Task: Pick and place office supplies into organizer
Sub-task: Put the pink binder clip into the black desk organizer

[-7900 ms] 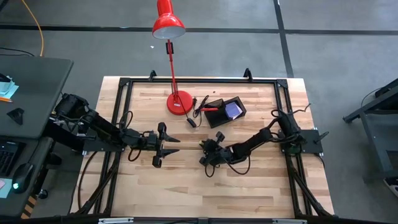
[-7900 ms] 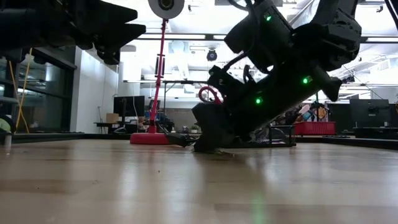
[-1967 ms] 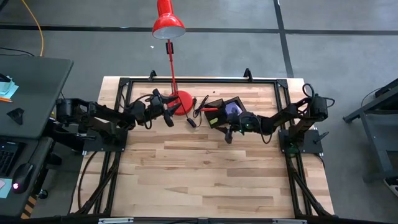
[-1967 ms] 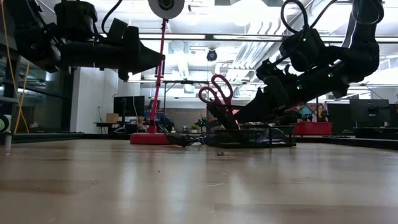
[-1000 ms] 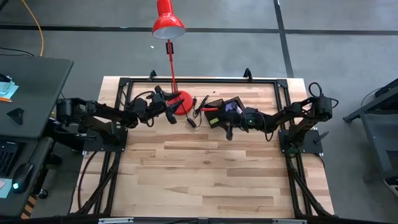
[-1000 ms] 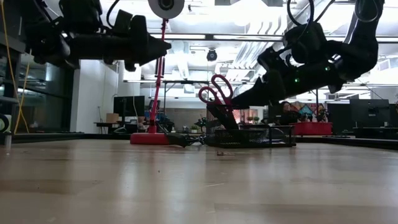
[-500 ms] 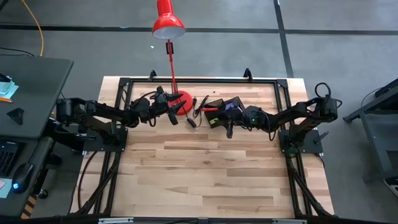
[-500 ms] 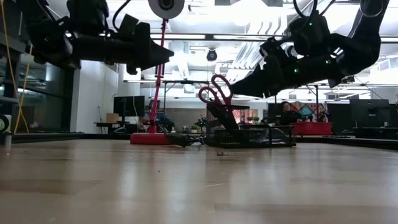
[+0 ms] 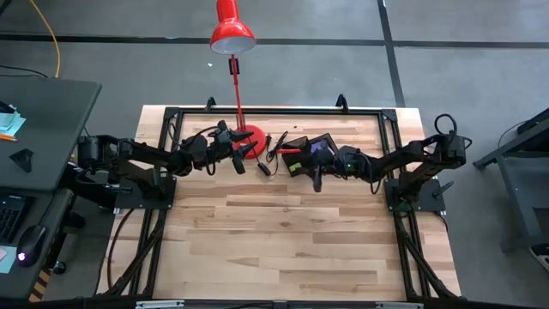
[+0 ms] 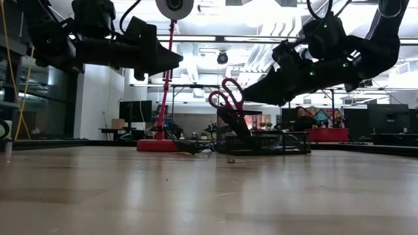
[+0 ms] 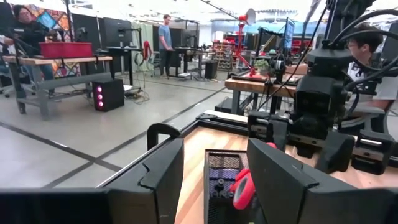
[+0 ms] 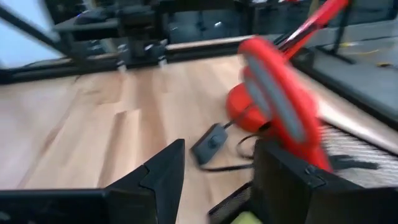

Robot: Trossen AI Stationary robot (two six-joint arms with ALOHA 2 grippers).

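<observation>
The black mesh organizer (image 9: 302, 165) stands at the far middle of the table, beside the red lamp's base. Red-handled scissors (image 10: 226, 94) stand upright in it, handles up, and a purple-blue pad (image 9: 320, 149) lies in its right compartment. My left gripper (image 9: 238, 163) hovers open above the table, in front of the lamp base and left of the organizer, pointing toward it (image 11: 222, 180). My right gripper (image 9: 316, 180) hovers open just on the near side of the organizer, close to the scissors' handles (image 12: 280, 112). Neither gripper holds anything.
The red desk lamp's round base (image 9: 249, 142) sits left of the organizer, its pole rising from there. The lamp's black cord with a switch (image 9: 264, 169) lies between base and organizer. Bare wooden tabletop (image 9: 283, 240) spreads across the near half. People stand in the room beyond.
My right gripper has risen a little, from low beside the organizer to above its rim near the scissors' handles. My left gripper has moved toward the table's far side, nearer the lamp base. The organizer and scissors have stayed put.
</observation>
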